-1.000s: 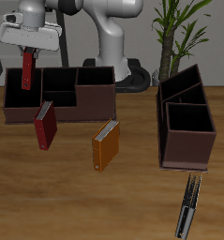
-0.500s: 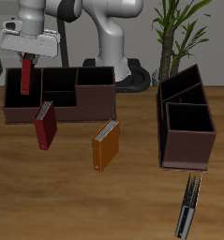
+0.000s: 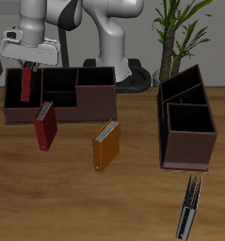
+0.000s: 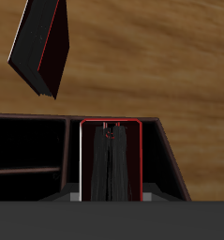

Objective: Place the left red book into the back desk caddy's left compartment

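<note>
My gripper (image 3: 28, 64) is shut on the top of the left red book (image 3: 27, 85) and holds it upright. The book's lower part sits inside the left compartment (image 3: 14, 88), the end bin of the back desk caddy (image 3: 74, 106), without visibly touching the walls. In the wrist view the held book (image 4: 111, 159) shows end-on as a red-edged dark rectangle inside the caddy's brown walls (image 4: 171, 161). The second red book (image 3: 45, 125) lies on the table just in front of the caddy; it also shows in the wrist view (image 4: 43, 47).
An orange-brown book (image 3: 105, 146) lies nearer the table's front edge. A narrower dark brown caddy (image 3: 186, 127) with tall slanted sides stands across the table. A dark slim book stands near the front edge. A potted plant (image 3: 177, 38) stands at the back.
My gripper has moved down with the red book, whose lower end has sunk deeper into the caddy's end compartment. Nothing else has moved.
</note>
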Available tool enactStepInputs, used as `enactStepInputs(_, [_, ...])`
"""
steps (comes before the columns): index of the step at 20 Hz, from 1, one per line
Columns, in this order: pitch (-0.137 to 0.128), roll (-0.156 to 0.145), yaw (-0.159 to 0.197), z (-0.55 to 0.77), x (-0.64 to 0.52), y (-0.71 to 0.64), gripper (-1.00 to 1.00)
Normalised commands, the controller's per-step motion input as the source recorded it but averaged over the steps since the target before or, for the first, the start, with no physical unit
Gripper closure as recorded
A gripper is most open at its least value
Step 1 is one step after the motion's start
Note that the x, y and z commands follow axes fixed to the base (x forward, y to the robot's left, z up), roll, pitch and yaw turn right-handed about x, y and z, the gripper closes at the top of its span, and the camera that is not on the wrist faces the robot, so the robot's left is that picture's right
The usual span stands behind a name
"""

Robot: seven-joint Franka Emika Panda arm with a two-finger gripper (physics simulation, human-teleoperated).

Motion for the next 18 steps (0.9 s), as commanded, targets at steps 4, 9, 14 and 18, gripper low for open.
enactStepInputs(4, [0.034,-0.002,-0.003,-0.34,0.0,-0.01,1.0])
enactStepInputs(9, [0.045,-0.02,-0.005,-0.32,0.03,-0.03,1.0])
enactStepInputs(14, [0.036,-0.018,-0.01,-0.21,-0.02,-0.07,1.0])
enactStepInputs(18, [0.055,-0.039,-0.005,-0.1,-0.01,-0.07,-1.0])
